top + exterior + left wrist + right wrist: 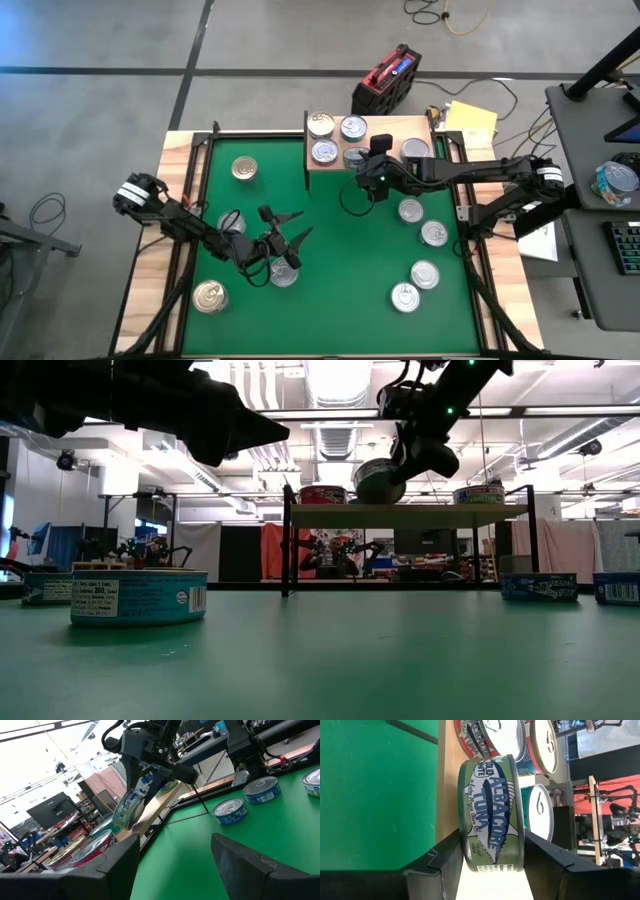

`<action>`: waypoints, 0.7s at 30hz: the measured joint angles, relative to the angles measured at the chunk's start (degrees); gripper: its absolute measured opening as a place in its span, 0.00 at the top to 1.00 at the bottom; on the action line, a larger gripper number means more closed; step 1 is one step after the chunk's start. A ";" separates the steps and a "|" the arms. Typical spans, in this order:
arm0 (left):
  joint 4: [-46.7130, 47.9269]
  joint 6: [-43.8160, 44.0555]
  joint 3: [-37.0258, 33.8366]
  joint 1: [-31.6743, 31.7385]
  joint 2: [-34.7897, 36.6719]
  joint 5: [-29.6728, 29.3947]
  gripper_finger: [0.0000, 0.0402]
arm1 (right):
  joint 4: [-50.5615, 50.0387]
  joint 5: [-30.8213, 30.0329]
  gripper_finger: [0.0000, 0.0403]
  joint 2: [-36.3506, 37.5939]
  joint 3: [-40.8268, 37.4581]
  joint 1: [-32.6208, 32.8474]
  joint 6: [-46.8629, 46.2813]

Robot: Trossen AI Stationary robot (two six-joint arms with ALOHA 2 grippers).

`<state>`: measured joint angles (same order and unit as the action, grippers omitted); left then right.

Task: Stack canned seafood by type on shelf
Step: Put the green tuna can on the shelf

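The shelf [385,135], a light-wood board on thin black legs, stands at the green mat's far edge with several tins on it [320,124]. My right gripper [492,842] is over the shelf's near edge, shut on a green-labelled tuna can [492,812], which also shows in the low view [380,482]. My left gripper [298,226] hangs open and level over the mat's near left, above a silver-topped can [285,272], touching nothing. More cans lie flat on the mat: gold-topped ones [244,168] [210,296] at the left, silver ones [411,210] [425,274] at the right. My right gripper pinches the tuna can between its two fingers [445,857], one on each flat end near the rim [462,820], label side toward the wrist. The fingers slant down from the table's right. The can sits tilted on edge just over the shelf board [400,515]; whether it touches the board I cannot tell.
A red and black case [385,82] and cables lie on the floor beyond the table. A yellow pad [470,120] sits at the far right corner. A desk with a keyboard [625,245] stands to the right. Bare green mat [350,260] lies between the arms.
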<state>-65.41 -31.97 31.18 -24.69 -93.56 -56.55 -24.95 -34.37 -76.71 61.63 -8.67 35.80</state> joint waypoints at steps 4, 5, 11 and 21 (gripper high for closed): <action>0.00 0.00 0.00 0.00 0.00 0.00 0.43 | 0.01 0.02 0.53 0.00 0.00 -0.11 -1.69; 0.00 0.00 0.00 0.00 0.00 0.00 0.43 | -0.03 0.01 0.52 0.00 0.00 -0.12 -2.10; 0.00 0.00 0.00 0.00 0.00 0.00 0.43 | -0.07 -0.04 0.45 -0.02 -0.02 -0.37 -4.47; -0.01 0.00 0.00 0.00 0.00 0.00 0.43 | -0.34 -0.11 0.32 -0.02 -0.02 -0.74 -7.99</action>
<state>-65.42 -31.97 31.18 -24.69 -93.56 -56.55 -25.29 -34.48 -76.73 61.60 -9.40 27.81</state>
